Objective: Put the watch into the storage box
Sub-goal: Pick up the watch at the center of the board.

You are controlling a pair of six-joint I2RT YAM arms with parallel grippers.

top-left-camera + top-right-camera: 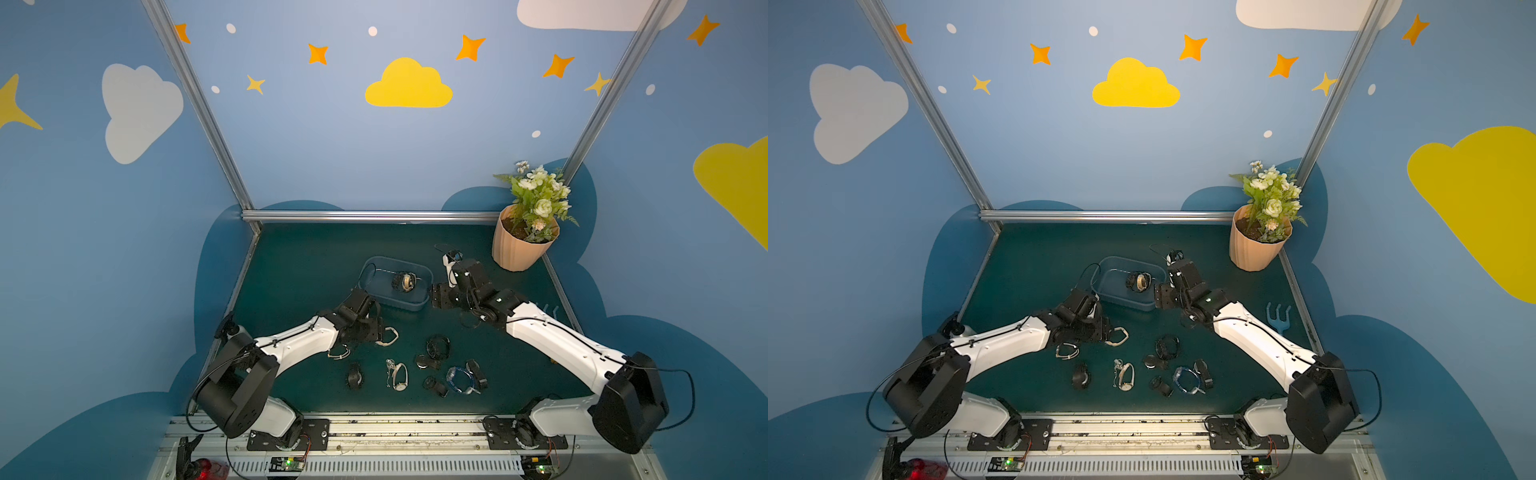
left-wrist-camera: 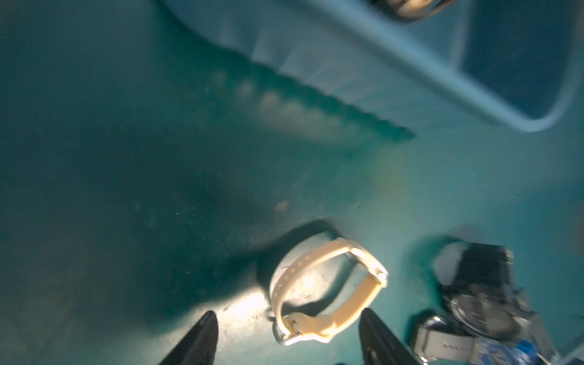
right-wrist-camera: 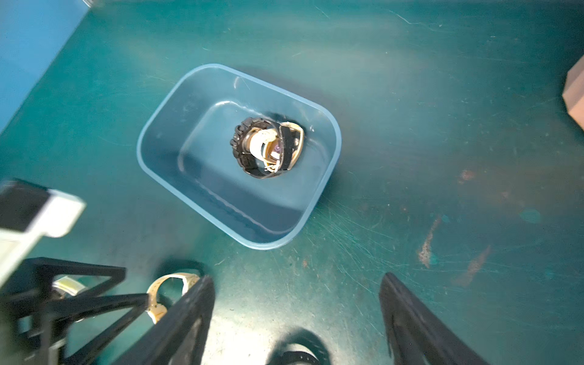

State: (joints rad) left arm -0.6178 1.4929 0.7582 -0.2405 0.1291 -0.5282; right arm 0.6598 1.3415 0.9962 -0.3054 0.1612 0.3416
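Box: small blue-grey plastic storage box (image 1: 372, 286), mid-frame in both top views, with bare green mat (image 1: 311, 257) beyond its far rim.
Watch: black-and-cream watch (image 3: 268, 148) lies inside the box.
Left gripper (image 2: 288, 312): fingers spread, straddling a loose beige-strap watch (image 2: 311, 259), not gripping it.
Right gripper (image 3: 298, 277): fingers wide apart and empty, just right of the box.

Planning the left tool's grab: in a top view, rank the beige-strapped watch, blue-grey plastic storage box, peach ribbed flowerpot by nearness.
1. Beige-strapped watch, at the left tool.
2. Storage box, just beyond.
3. Flowerpot, far corner.
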